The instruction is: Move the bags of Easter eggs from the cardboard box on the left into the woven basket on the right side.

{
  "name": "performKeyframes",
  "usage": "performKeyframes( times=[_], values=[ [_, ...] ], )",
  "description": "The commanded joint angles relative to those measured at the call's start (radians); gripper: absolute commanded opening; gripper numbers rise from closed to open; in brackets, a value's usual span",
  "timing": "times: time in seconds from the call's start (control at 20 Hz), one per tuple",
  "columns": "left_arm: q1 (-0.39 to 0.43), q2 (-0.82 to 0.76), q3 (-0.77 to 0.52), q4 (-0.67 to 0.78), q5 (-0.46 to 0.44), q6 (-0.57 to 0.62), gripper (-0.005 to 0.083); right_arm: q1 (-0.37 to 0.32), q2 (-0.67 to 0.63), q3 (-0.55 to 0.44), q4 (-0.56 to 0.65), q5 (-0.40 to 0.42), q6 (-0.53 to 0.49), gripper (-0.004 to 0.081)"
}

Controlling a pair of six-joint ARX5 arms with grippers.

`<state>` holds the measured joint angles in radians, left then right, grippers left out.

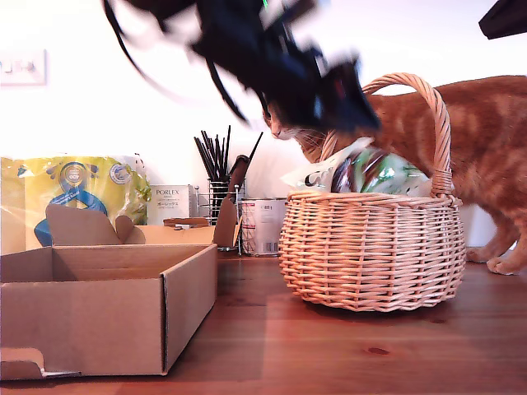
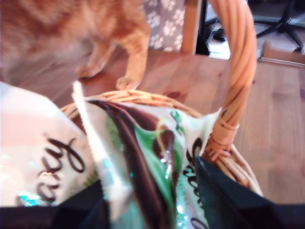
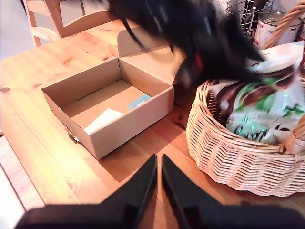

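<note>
You see my first hand [image 2: 147, 210] pinching a white-and-green bag [image 1: 380, 173] over the woven basket [image 1: 372, 251] at the exterior view's right. My second hand [image 3: 158, 177], pressed together, hovers above the worktop [image 3: 38, 138] between basket and cardboard box [image 3: 107, 107].

Motion blur smears my first pincer [image 1: 350, 103] above the woven basket [image 1: 370, 247], hiding its grip.

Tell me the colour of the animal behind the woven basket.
Orange ginger cat, best seen in the exterior view.
</note>
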<state>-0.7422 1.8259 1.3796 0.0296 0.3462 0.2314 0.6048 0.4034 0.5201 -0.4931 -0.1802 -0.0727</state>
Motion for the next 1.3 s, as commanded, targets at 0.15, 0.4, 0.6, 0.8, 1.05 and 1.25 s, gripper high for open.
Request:
performKeyframes(
  times=[0.15, 0.4, 0.6, 0.8, 1.05, 1.25],
  values=[
    [0.028, -0.040, -0.003, -0.190, -0.006, 0.016, 0.0244, 0.008, 0.006, 0.011, 0.012, 0.001, 0.000, -0.0012],
    [0.054, -0.132, -0.035, -0.335, -0.013, 0.037, -0.0020, -0.015, 0.006, 0.011, 0.021, 0.109, 0.033, -0.0012],
    [0.103, -0.263, -0.234, -0.222, -0.072, -0.012, -0.0020, -0.062, 0.004, 0.011, 0.080, 0.148, 0.055, -0.0012],
    [0.199, -0.480, -0.481, -0.070, -0.094, -0.094, -0.0020, -0.130, -0.010, 0.010, 0.142, 0.171, 0.094, -0.0012],
    [0.350, -0.817, -0.737, -0.022, -0.089, -0.127, -0.0020, -0.198, -0.048, 0.003, 0.129, 0.165, 0.101, -0.0012],
    [0.436, -1.118, -0.875, -0.072, -0.089, -0.177, -0.0020, -0.208, -0.095, 0.003, 0.097, 0.165, 0.093, -0.0012]
  ],
)
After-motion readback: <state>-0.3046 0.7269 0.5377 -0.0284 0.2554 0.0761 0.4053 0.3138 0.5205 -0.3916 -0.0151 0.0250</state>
